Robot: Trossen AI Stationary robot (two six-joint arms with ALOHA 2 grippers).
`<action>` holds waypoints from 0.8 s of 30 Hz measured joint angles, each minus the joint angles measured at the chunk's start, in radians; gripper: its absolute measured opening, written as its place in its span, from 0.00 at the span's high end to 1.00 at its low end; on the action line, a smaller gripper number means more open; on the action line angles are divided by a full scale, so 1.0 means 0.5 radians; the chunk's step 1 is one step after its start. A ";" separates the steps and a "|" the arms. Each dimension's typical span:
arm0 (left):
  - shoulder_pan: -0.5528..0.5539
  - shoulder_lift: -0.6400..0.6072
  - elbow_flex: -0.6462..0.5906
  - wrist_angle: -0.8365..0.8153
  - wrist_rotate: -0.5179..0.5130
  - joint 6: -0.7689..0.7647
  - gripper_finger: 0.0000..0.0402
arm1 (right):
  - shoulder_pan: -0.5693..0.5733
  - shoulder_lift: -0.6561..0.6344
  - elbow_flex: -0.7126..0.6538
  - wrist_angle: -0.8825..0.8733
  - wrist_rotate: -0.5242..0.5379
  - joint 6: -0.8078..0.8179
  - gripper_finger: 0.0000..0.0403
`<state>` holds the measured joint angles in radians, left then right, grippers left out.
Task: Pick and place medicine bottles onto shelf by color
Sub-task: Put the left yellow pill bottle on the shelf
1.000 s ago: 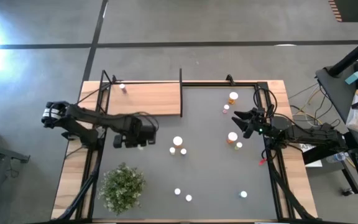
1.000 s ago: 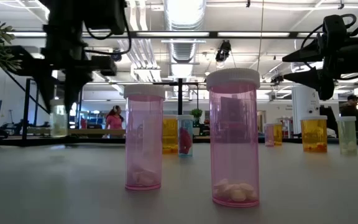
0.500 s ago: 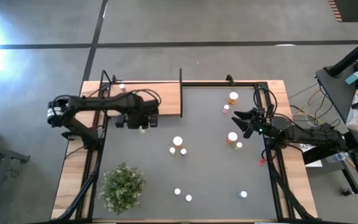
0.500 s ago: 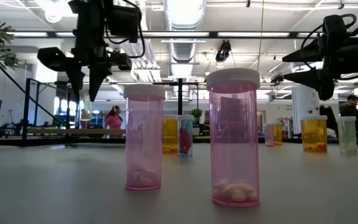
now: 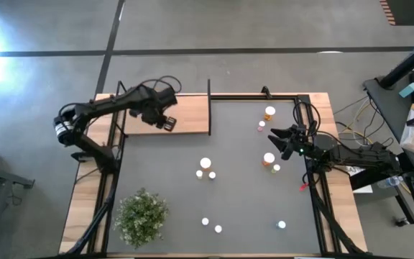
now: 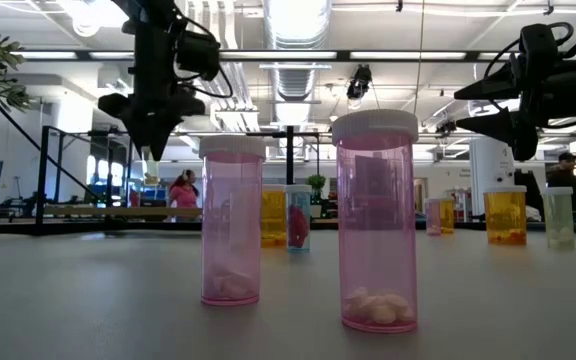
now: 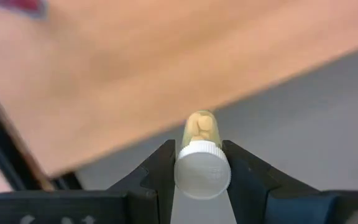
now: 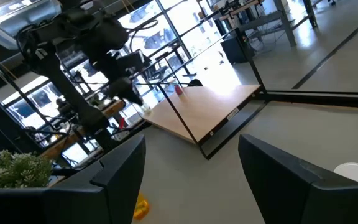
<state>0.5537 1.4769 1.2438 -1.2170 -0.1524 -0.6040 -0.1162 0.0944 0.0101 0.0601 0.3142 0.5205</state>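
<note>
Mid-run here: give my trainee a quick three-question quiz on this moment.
1. True or false: the left tool grips a white-capped bottle.
2. Over what does the left tool hang in the high view? A) plant B) shelf C) bare tabletop
3. The right tool is ____ and holds nothing.

Key: 1 true; 2 B; 3 open.

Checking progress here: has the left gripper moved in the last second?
Yes. The left gripper, shut on a small white-capped bottle, moved from beside the green plant up over the light-wood shelf.
</note>
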 joint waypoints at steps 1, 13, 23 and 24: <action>0.037 0.000 0.001 0.010 -0.030 0.070 0.76 | 0.000 0.000 0.000 0.000 0.001 0.000 0.39; 0.312 0.198 0.078 0.132 -0.037 0.619 0.76 | 0.000 0.000 0.000 0.000 0.001 0.000 0.39; 0.459 0.427 0.292 0.099 -0.011 0.804 0.76 | 0.000 0.000 0.000 0.000 0.001 0.000 0.39; 0.474 0.434 0.306 0.102 -0.012 0.805 0.76 | 0.000 0.000 0.000 0.000 0.001 0.000 0.39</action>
<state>0.7906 1.6938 1.3970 -1.1661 -0.1582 -0.2016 -0.1162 0.0944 0.0101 0.0601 0.3145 0.5205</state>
